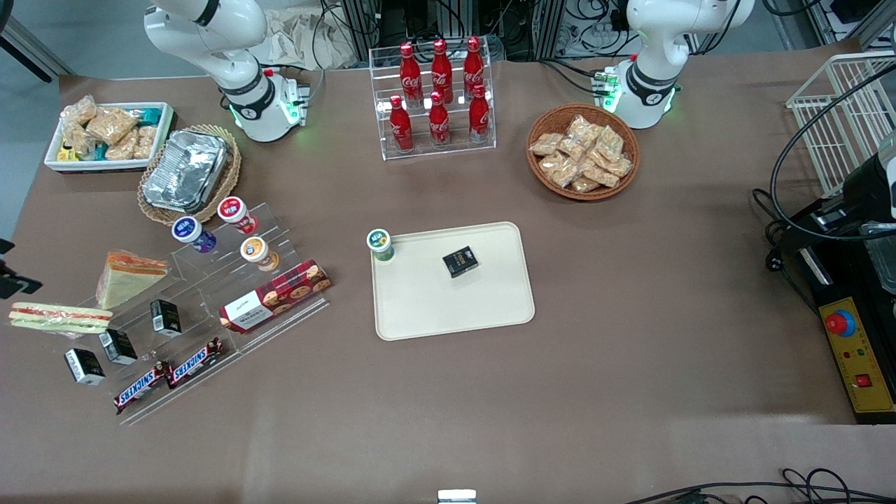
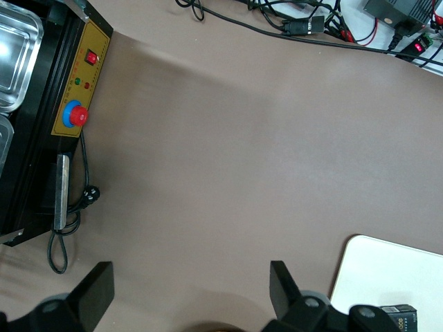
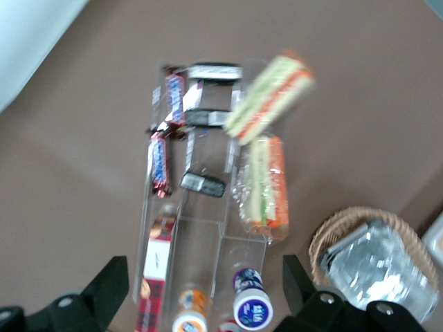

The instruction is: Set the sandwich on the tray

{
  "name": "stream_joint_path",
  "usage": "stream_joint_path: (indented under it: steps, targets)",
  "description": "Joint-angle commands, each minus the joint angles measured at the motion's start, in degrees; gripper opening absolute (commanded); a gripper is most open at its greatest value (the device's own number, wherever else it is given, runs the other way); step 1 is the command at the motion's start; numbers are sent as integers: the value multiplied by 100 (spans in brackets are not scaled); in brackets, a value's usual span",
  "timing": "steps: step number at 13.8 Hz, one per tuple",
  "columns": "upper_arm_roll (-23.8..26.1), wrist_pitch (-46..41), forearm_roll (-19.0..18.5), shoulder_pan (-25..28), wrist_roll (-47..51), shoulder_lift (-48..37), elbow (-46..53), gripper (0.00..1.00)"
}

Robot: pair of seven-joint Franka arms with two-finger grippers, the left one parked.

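The sandwich point(image 1: 59, 316), pale cream with thin red and green stripes, lies at the working arm's end of the table beside the clear acrylic rack point(image 1: 210, 294). It also shows in the right wrist view point(image 3: 270, 97). The cream-beige tray point(image 1: 455, 308) lies mid-table and holds a green-lidded cup point(image 1: 379, 243) and a small black box point(image 1: 460, 261). A corner of the tray shows in the left wrist view point(image 2: 387, 270). My right gripper point(image 3: 204, 290) is open and empty, high above the rack's cups, apart from the sandwich. It is at the left edge of the front view.
A thicker wedge with an orange-red top point(image 1: 129, 276) stands beside the sandwich. The rack holds cups, black boxes, a biscuit box point(image 1: 274, 295) and Snickers bars point(image 1: 168, 374). Farther back are a foil tray in a basket point(image 1: 187, 171), a snack bin point(image 1: 108, 133) and cola bottles point(image 1: 437, 94).
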Motion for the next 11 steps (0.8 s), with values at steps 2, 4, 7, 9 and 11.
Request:
stream_joint_path:
  steps: [2,4,7,9,11]
  targets:
    - [-96,101,-484,-84,1020,179,-28,99]
    - [-88,250,-749,-320,1327,390,-36,99]
    - [-88,330,-724,-602,2099,619,-45,99]
    - [-79,514,-679,-673,2451,716,-133,99]
    - [-87,777,-697,-708,2900,909,-151,99]
